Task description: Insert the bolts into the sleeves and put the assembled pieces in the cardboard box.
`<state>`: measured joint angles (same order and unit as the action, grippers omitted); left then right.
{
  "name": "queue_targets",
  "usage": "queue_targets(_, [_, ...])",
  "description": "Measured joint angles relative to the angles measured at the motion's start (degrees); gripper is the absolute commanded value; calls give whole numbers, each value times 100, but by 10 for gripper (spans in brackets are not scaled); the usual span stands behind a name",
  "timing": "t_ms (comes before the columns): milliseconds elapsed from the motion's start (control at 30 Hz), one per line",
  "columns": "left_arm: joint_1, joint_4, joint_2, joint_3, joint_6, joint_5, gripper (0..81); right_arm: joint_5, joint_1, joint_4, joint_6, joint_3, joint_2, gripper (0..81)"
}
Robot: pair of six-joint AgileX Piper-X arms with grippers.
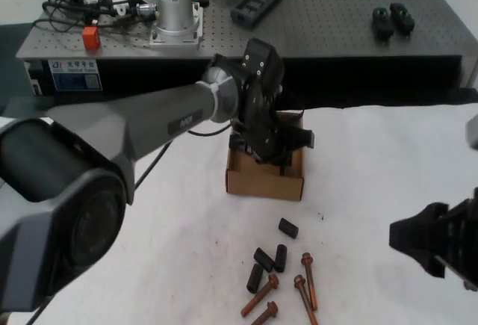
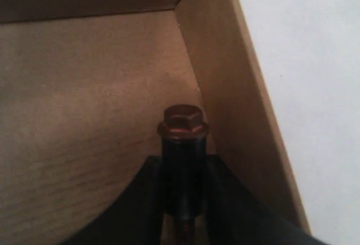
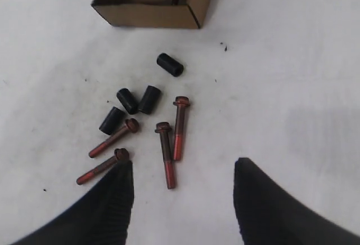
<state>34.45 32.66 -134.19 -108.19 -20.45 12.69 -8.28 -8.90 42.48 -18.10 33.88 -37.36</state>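
Observation:
My left gripper [image 1: 272,149] reaches down into the cardboard box [image 1: 265,183]. In the left wrist view it [image 2: 183,188] is shut on an assembled piece [image 2: 183,160], a copper bolt with a hex head inside a black sleeve, held low inside the box [image 2: 236,93] near one corner. On the white cloth in front of the box lie several loose black sleeves [image 3: 149,99] and several copper bolts [image 3: 165,154], also seen as sleeves [image 1: 281,257] and bolts [image 1: 308,280] from above. My right gripper [image 3: 183,200] hovers open well away from the bolts; it [image 1: 437,246] is at the right.
A dark perforated bench [image 1: 336,11] stands behind the cloth, carrying a black tray [image 1: 256,2], two small black parts [image 1: 392,20], a metal post [image 1: 176,4], an orange block [image 1: 90,36] and cables. White cloth [image 1: 373,161] lies open to the right of the box.

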Motion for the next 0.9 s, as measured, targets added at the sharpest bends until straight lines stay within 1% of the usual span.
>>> queue_targets(67, [0,-72,13,-54,-7,0,302,0,0,30,25,0,-124,400])
queue_targets(133, [-36,-15,133,-73,5,0,349,0,0,62,36,0,-326,399])
queue_targets(267, [-196,183,542,-73,59,-10,348,0,0,16,168,0,-961,398])
queue_targets(333, [-302,294,875,-33,194,-146,348,0,0,-270,295,0,-1328,398])
queue_targets(367, [-346,327,1026,16,296,-223,348,0,0,-379,307,0,-1756,398])
queue_targets(467, [-428,350,1426,257,445,-351,348,-27,-79,-587,588,331,-2535,395])
queue_targets(533, [-442,352,1629,418,495,-378,348,51,-224,-587,752,575,-3119,372])
queue_targets(600, [-454,355,1821,604,556,-391,348,103,-320,-609,812,716,-3348,358])
queue_targets(633, [-454,362,2009,816,604,-400,348,173,-423,-621,877,860,-3626,356])
queue_targets(667, [-454,361,2191,1000,622,-405,348,309,-598,-632,971,1143,-4167,356])
queue_targets(733, [-454,346,2365,1283,655,-419,348,393,-746,-647,1041,1429,-4671,357])
queue_targets(833, [-454,315,2541,1541,680,-428,348,448,-869,-663,1063,1708,-5229,357])
queue_targets(900, [-454,212,2831,1977,694,-424,348,473,-914,-626,1063,1774,-5467,357])
